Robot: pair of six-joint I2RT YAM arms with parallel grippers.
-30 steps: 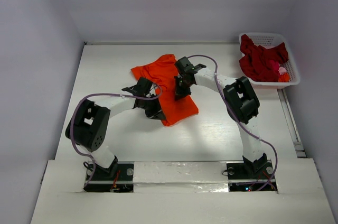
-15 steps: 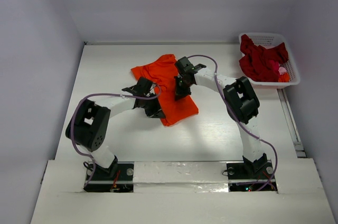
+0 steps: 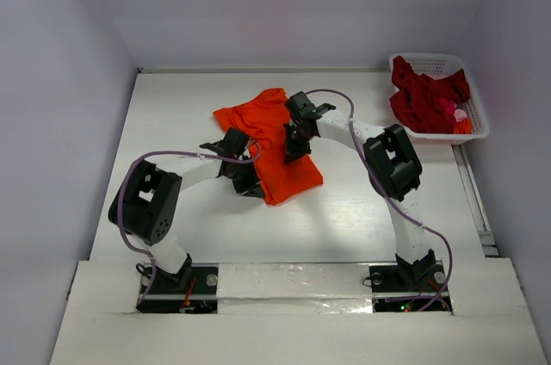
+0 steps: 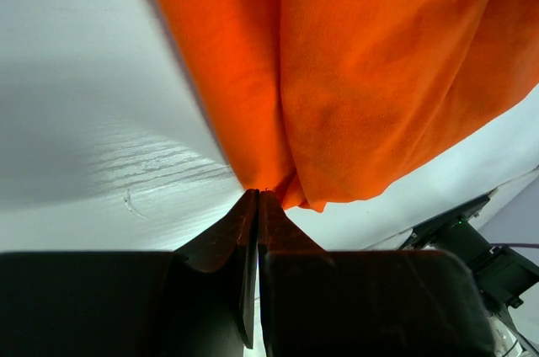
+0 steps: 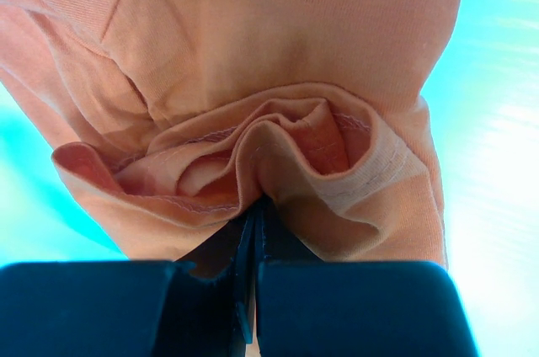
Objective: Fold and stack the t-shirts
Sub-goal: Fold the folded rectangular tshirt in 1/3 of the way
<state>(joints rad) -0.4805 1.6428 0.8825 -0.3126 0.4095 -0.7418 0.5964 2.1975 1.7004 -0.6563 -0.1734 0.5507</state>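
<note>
The orange t-shirt (image 3: pixel 269 120) lies rumpled in the middle of the bench (image 3: pixel 172 124), well apart from the dark red t-shirts (image 3: pixel 426 98) heaped in the white basket (image 3: pixel 430 61) at the far right corner. A fold of the orange one seems to be in hand, and the next move calls for both arms to carry their pinched cloth across evenly. The left end effector (image 4: pixel 258 195) is clamped tight on the shirt's near-left edge, and the right end effector (image 5: pixel 255 205) on a bunched, stitched fold.

- My left elbow (image 3: pixel 142 210) has shifted a touch inward to the right.
- The purple cable (image 3: pixel 129 180) over it now bows slightly less far outward.
- The left gripper (image 4: pixel 258 197) has crept slightly left, dragging its pinched edge of the orange t-shirt (image 3: pixel 275 124) along.
</note>
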